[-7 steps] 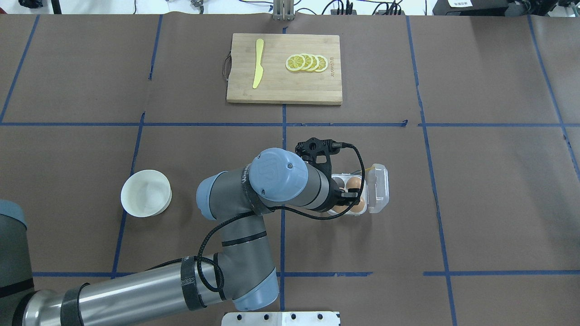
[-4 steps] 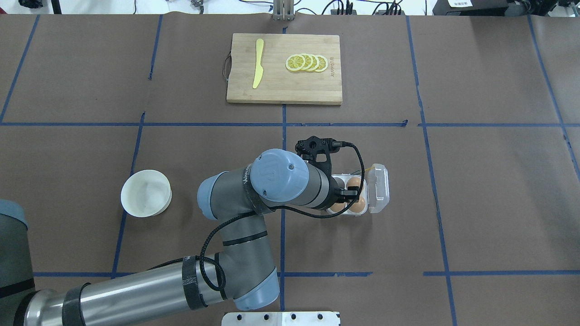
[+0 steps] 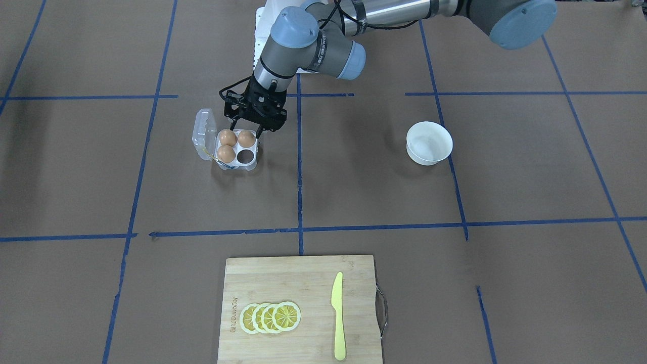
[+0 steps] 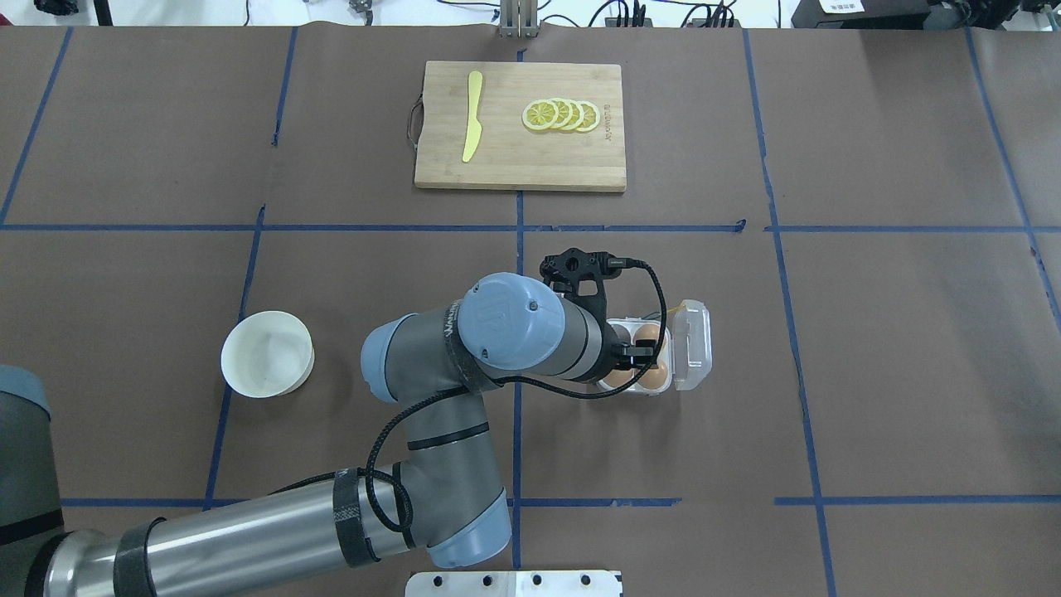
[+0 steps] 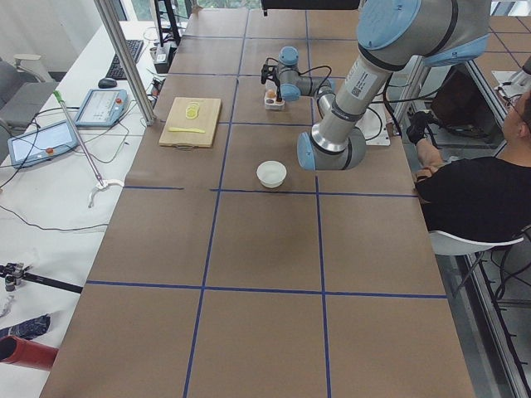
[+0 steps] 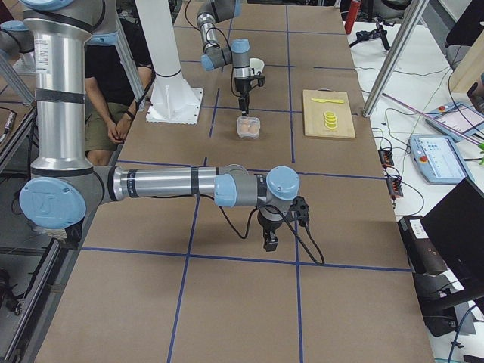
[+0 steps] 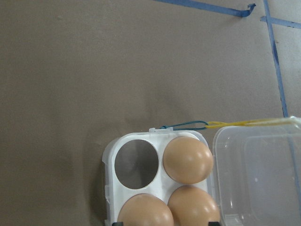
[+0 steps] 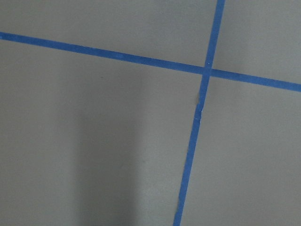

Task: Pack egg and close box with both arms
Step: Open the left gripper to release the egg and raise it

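Egg [image 3: 246, 138] under the left gripper [image 3: 246, 132] sits in a cell of the box [image 3: 237, 167], in the row nearer the robot and on the side away from the open lid [image 3: 203, 135]. The front-facing view shows the gripper's two black fingers spread, one on either side of this egg and not pinching it. From overhead, the arm's wrist hides much of the box. The left wrist view shows closer what the front-facing view also shows: two other eggs [image 7: 188, 159] in the cells next to the lid, one empty cell [image 7: 136, 164] beside them, and a yellow string [image 7: 244, 123] along the lid's far edge. The right gripper [image 6: 270, 240] shows clearly only in the right-side view, well apart from the box and pointing down. Whether its fingers are spread or together I cannot tell. Its own camera sees only brown table cover [image 8: 94, 141] and blue tape [image 8: 197, 117]. A white bowl [image 3: 429, 143] stands well apart from the box, opposite the lid. A cutting board [image 3: 303, 275] with lemon slices [image 3: 270, 317] and a yellow knife [image 3: 337, 316] lies beyond the box, away from the robot.
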Motion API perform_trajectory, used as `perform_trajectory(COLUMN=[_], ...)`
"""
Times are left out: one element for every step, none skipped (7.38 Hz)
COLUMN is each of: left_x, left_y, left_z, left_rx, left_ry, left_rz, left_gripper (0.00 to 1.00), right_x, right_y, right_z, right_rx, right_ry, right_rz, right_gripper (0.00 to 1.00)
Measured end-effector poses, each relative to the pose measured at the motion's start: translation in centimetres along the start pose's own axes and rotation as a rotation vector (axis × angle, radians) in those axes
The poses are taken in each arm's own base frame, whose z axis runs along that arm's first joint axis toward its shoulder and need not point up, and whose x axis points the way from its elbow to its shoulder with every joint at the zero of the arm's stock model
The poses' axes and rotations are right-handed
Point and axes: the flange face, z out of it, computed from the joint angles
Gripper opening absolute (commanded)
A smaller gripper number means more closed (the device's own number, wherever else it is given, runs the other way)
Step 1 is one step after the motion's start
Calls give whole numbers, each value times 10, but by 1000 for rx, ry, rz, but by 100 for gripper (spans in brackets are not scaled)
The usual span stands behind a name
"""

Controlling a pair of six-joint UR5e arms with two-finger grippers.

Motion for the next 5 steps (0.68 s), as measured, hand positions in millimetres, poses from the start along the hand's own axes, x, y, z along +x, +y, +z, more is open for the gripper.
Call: perform_trajectory(left_x=[-12, -38, -69, -102, -134], left_y=[-9, -22, -38, -60, -83], left_z=[-4, -16, -38, -64, -90], left_rx=[9, 22, 38, 46, 46], left_ry=[-19, -57, -105, -145, -168], left_rz=[15, 48, 98, 146, 189], left_gripper=[66, 66, 66, 67, 67], right_x=[-12, -34, -64, -98, -141], right_y=[-2, -8, -15, -22, -26], right_z=[0, 7, 18, 34, 56], right_rx=[1, -1, 7, 24, 50], right_ry=[-39, -78, -102, -115, -115], right_rz=[20, 68, 116, 162, 197], right_gripper=[100, 100, 100, 100, 100])
